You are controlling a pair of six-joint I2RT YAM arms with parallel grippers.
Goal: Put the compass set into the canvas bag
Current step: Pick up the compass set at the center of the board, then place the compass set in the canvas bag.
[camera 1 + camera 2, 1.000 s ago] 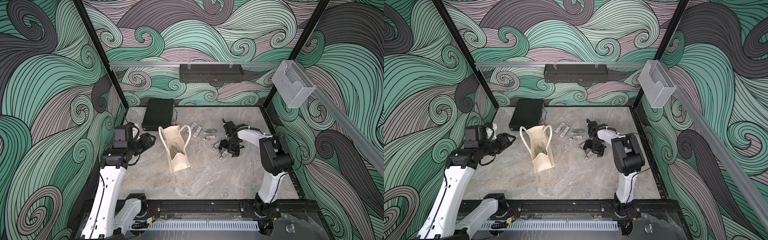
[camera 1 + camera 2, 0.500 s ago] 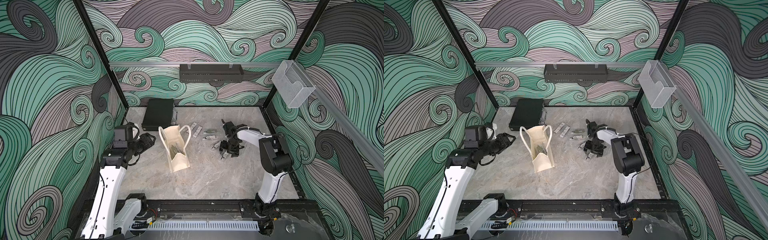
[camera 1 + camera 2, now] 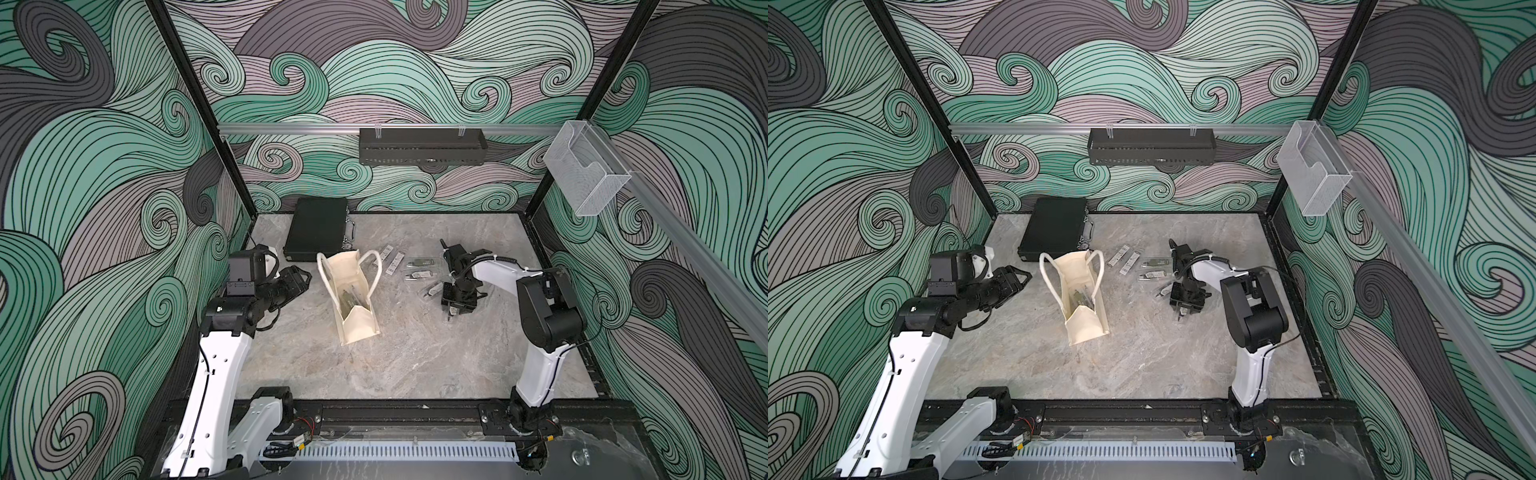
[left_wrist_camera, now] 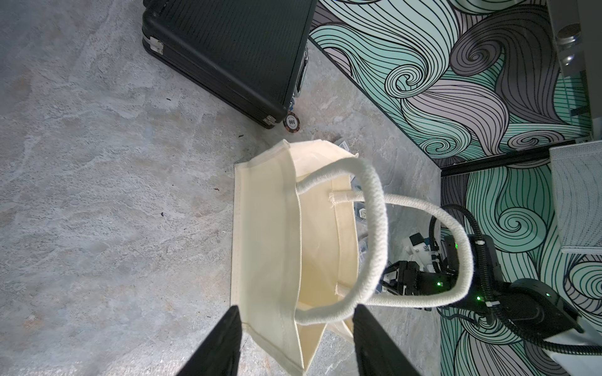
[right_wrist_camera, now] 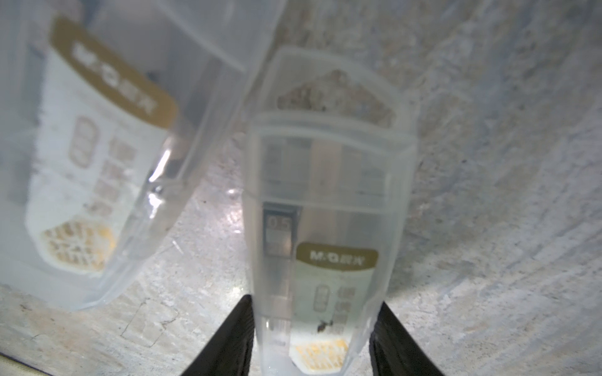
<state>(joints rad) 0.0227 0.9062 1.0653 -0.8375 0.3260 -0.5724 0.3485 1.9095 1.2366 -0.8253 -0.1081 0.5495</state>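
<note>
Marbled table (image 3: 415, 353): the right hand (image 5: 314, 301) has narrowed around a clear case (image 5: 329, 182) lying beneath it, grip uncertain. The left hand (image 4: 295, 311) gapes empty beside the bag (image 3: 359, 328). Pickup for bagging appears imminent.

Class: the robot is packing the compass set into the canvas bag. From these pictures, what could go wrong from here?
1. The right gripper straddles one clear case with a second case close beside it; closing or lifting might nudge that one.
2. The bag has a narrow mouth with handles arching above it; a case could snag.
3. The left gripper is open, not holding the bag, so it might tip.
</note>
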